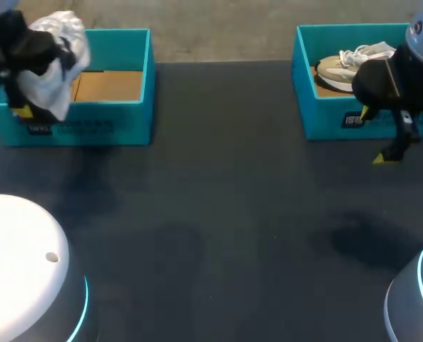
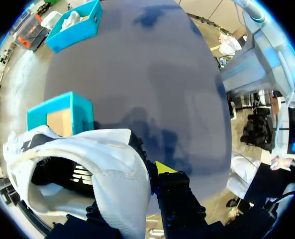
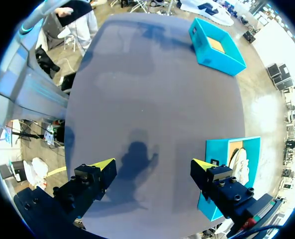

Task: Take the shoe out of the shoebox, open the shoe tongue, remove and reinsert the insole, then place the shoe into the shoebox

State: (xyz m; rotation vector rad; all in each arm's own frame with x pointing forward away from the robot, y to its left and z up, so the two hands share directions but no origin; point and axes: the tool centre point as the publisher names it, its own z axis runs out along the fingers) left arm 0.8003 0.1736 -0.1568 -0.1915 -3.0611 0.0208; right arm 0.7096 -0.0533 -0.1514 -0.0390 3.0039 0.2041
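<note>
Left claw (image 1: 23, 108) clamps the white shoe (image 1: 54, 50) above the teal shoebox (image 1: 118, 117) at ten o'clock; best clear its wall, then lower toward five o'clock. Right claw (image 3: 152, 172) stands apart, empty.

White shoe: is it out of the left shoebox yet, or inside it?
Out. The left pincer holds the white shoe above the left shoebox, whose brown floor shows bare.

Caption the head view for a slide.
Left tool holds a white shoe over a teal shoebox; open right tool hangs by a second shoebox holding a beige shoe.
</note>
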